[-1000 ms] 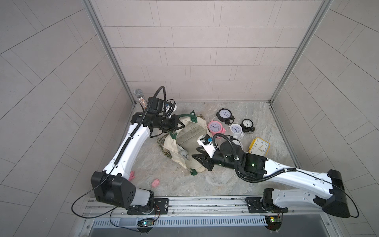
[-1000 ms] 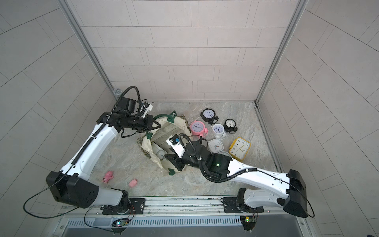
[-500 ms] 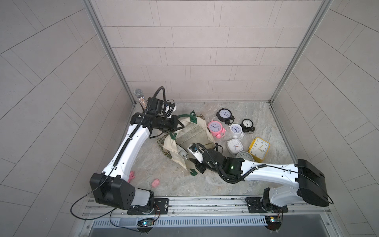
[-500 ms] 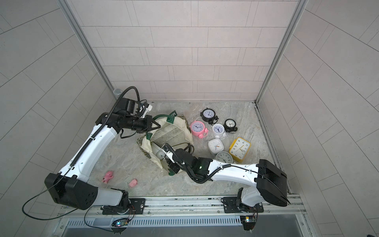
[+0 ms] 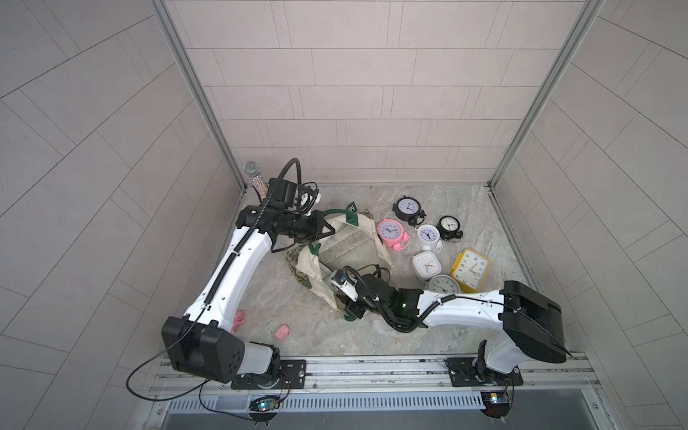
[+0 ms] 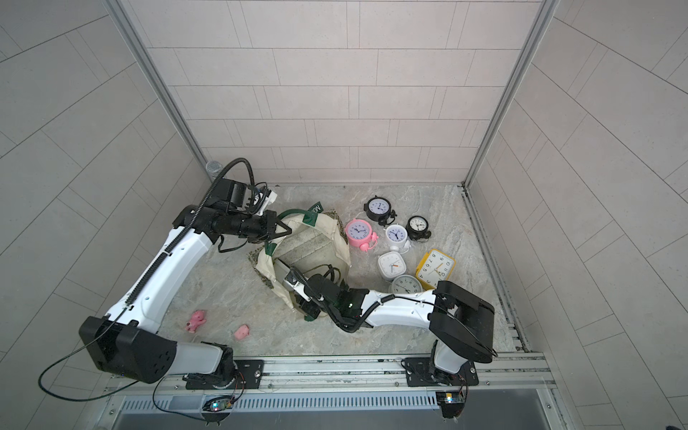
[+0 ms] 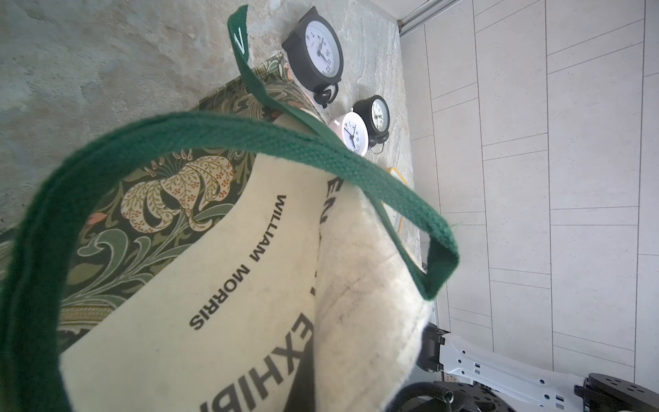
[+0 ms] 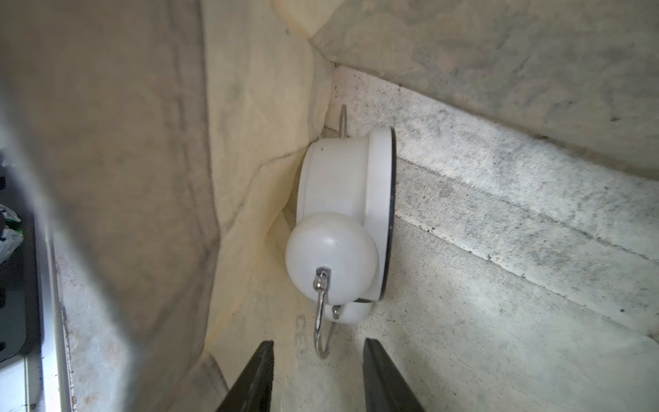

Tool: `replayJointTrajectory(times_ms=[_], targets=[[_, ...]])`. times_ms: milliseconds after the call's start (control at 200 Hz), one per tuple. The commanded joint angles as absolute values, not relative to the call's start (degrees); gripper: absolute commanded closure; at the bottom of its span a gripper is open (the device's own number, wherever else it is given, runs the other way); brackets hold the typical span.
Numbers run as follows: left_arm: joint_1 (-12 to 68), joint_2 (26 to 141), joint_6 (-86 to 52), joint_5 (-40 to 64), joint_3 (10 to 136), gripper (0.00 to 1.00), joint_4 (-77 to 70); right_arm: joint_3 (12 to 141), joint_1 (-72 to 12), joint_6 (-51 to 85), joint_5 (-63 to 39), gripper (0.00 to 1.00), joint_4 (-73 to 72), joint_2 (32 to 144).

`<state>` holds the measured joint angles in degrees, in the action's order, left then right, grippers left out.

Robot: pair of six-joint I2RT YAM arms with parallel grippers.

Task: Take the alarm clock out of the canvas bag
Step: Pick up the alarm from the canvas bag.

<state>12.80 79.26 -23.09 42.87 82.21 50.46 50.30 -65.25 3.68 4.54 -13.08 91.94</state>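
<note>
Just before right pincer [image 8: 318, 343], alarm clock [image 8: 342, 178].

The left arm [image 5: 238, 271] and the right arm [image 5: 465, 307] have glossy white moulded shells set between blocky matte-black joint housings [image 5: 201, 350]. A ribbed black cable conduit [image 5: 225, 270] lies along the left arm's white link. A small green light [image 5: 403, 306] glows on the right forearm. The right end effector [image 8: 318, 342] has black fingers [image 8: 255, 381] tapering to slim wedges. Black screwed base plates [image 5: 484, 374] sit at the near edge.
</note>
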Motion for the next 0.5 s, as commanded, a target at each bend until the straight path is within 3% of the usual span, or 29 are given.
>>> replayJointTrajectory(times_ms=[0,285,495], targets=[[13.4,76.7,-23.3,44.7,82.4,1.0,49.0,51.4,-65.6,2.3,5.5,0.57,-14.9,93.5],[14.6,76.5,-23.3,44.2,81.7,1.0,49.0,53.5,-65.6,3.1,7.6,0.57,-16.6,98.8],[14.6,76.0,-23.3,43.9,81.6,1.0,49.0,53.9,-65.6,2.9,6.6,0.69,-17.5,99.9]])
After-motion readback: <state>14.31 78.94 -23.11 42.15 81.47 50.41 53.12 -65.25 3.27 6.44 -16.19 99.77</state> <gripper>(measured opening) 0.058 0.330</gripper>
